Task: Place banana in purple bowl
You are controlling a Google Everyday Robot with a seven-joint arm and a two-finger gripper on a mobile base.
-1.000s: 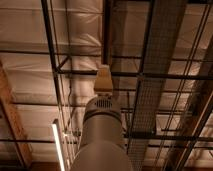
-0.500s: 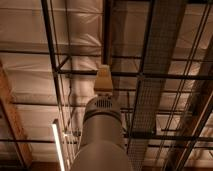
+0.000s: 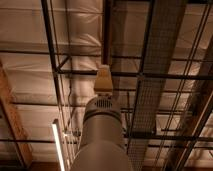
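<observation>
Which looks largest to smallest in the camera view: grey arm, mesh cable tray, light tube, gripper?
1. mesh cable tray
2. grey arm, enlarged by nearness to the camera
3. gripper, at the arm's upper tip, and light tube: too alike to rank

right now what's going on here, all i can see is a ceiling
The camera looks up at the ceiling and a light strip. The robot's grey arm rises through the middle of the view, with what looks like the gripper at its top, in front of the rafters. Neither banana nor purple bowl is in view, so no handling shows.
</observation>
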